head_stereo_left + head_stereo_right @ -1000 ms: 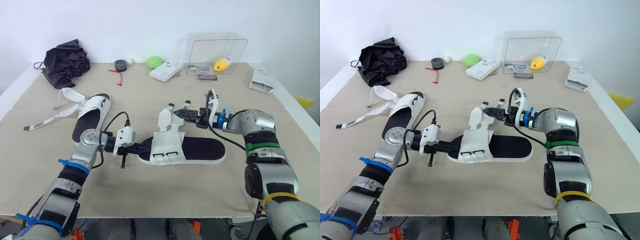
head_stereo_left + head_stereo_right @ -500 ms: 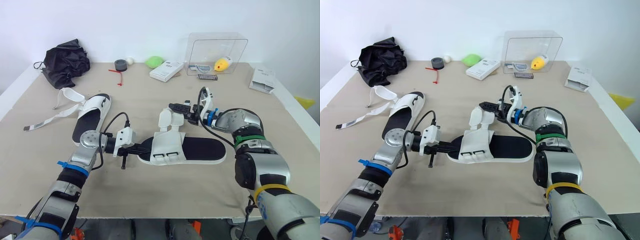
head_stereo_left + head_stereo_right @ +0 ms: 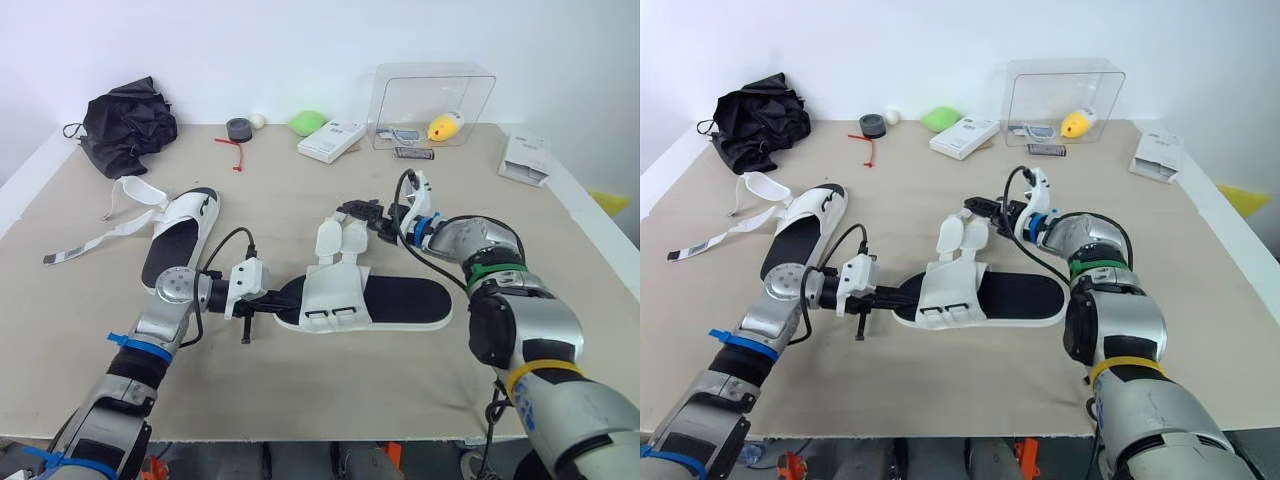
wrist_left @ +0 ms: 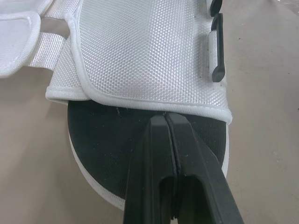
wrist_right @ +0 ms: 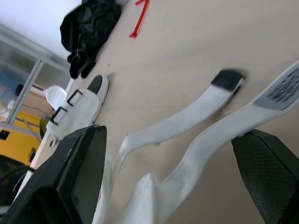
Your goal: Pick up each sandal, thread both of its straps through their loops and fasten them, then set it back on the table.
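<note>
Beige counter (image 3: 300, 400), and the sandal (image 3: 400, 300) getting worked on lies sole-down in the middle of it: black footbed, white woven upper, two black loops (image 4: 217, 46). The second sandal (image 3: 180, 240) sits well off to its left, strap trailing loose. The middle sandal's two straps (image 3: 340, 238) stick up unthreaded on its far side. Left gripper (image 4: 165, 119) has its fingers pressed together at that sandal's left end, tips at the upper's hem. Right gripper (image 5: 166, 133) fingers are spread wide around the strap ends.
</note>
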You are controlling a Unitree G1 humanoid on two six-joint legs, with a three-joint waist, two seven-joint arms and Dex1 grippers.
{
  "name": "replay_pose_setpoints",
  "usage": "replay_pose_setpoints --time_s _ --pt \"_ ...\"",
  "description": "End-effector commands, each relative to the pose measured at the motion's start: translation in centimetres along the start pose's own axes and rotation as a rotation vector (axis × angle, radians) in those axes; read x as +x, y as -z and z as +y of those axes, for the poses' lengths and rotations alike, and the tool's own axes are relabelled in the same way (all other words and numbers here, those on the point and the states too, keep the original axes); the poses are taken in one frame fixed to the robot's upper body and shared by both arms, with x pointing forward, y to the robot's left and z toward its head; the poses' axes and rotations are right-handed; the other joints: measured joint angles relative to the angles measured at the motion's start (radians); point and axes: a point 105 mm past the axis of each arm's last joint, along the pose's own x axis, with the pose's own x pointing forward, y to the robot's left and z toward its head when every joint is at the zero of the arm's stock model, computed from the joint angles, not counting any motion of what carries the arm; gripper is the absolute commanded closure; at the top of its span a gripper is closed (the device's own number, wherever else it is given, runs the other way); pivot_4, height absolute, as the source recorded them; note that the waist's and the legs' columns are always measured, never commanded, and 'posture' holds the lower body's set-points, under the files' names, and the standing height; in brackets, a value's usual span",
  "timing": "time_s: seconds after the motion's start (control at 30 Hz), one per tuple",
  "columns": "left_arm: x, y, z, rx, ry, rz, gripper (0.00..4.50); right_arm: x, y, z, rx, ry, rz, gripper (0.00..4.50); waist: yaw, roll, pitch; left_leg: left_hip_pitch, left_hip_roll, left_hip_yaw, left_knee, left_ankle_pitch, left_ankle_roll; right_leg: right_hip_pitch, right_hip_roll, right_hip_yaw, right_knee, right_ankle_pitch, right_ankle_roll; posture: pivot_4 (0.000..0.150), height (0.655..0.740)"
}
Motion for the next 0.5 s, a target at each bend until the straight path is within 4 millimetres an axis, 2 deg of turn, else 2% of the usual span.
replay_pose_setpoints --time_s 0.03,0.1,0.17,0.23,0.27,0.3,0.43,0.47,0.5 --pt "0.9 4.0 -3.3 -0.150 0.101 0.112 4.50 0.1 -1.5 1.1 -0.030 -0.026 -0.034 0.06 0.000 0.000 0.000 0.000 0.000 0.000 0.000 -0.001 0.000 0.000 0.000 0.000 0.000 0.000 0.000 0.150 0.7400" --pt "1.1 4.0 -3.4 -0.154 0.100 0.109 4.50 0.2 -1.1 1.1 -0.030 -0.029 -0.025 0.06 0.001 0.000 0.000 0.000 -0.001 0.000 0.000 -0.001 0.000 0.000 -0.001 0.000 0.000 0.000 0.000 0.150 0.7400" --pt "1.1 4.0 -3.5 -0.156 0.100 0.108 4.50 0.3 -0.9 0.8 -0.034 -0.013 -0.023 0.56 0.001 0.000 0.000 0.000 -0.001 0.001 0.000 -0.002 0.000 0.000 -0.001 0.000 0.000 -0.001 0.001 0.150 0.7400" --pt "1.1 4.0 -3.5 -0.157 0.101 0.107 4.50 0.3 -0.8 0.6 -0.036 -0.007 -0.029 1.26 0.001 0.000 0.000 0.000 -0.001 0.001 0.000 -0.002 0.000 0.000 -0.002 0.001 0.000 -0.001 0.001 0.150 0.7400" --pt "1.1 3.9 -3.5 -0.157 0.101 0.107 4.50 0.3 -0.8 0.6 -0.038 -0.013 -0.032 1.86 0.001 0.000 0.000 0.000 -0.001 0.001 0.000 -0.002 0.000 0.000 -0.002 0.001 0.000 -0.001 0.001 0.150 0.7400" --pt "1.0 3.9 -3.5 -0.157 0.101 0.108 4.50 0.3 -0.8 0.7 -0.039 -0.019 -0.033 2.19 0.001 0.000 0.000 0.000 -0.001 0.001 0.000 -0.002 0.000 0.000 -0.002 0.001 0.000 -0.001 0.001 0.150 0.7400" --pt "1.0 4.0 -3.6 -0.160 0.101 0.109 4.50 0.2 -1.2 2.0 -0.057 -0.119 -0.036 4.20 0.001 0.000 0.000 0.000 -0.001 0.001 0.000 -0.002 0.000 0.000 -0.002 0.001 -0.001 -0.001 0.001 0.150 0.7400" --pt "1.0 3.9 -3.7 -0.161 0.105 0.109 4.50 0.1 -1.2 2.4 -0.063 -0.148 -0.033 4.48 0.001 0.000 0.000 0.000 -0.001 0.001 0.000 -0.002 0.000 0.000 -0.002 0.001 -0.001 -0.001 0.001 0.150 0.7400" --pt "1.0 3.9 -3.8 -0.162 0.109 0.109 4.50 0.1 -1.3 2.6 -0.069 -0.162 -0.029 4.48 0.001 0.000 0.000 0.000 -0.001 0.001 0.000 -0.002 0.000 0.000 -0.002 0.001 -0.001 -0.001 0.001 0.150 0.7400"
